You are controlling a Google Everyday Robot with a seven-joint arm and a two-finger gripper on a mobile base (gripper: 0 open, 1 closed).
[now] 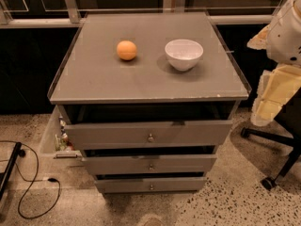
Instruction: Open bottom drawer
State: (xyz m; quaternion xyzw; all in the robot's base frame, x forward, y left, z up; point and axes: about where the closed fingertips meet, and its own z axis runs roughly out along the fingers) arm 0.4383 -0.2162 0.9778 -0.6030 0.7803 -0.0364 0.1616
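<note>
The bottom drawer [127,185], lowest of three grey fronts under the tabletop's [94,81] front edge, shows a dark gap above it. An orange [127,50] and a white bowl [184,54] sit around the middle of the top. The gripper is at the right edge of the frame.

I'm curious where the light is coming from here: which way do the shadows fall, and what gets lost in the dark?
Camera view: the orange and white bowl throw soft shadows toward the viewer on the cabinet top, suggesting light from above and behind; the slit above the bottom drawer is black, hiding its inside; the gripper is in view at the right edge.
</note>
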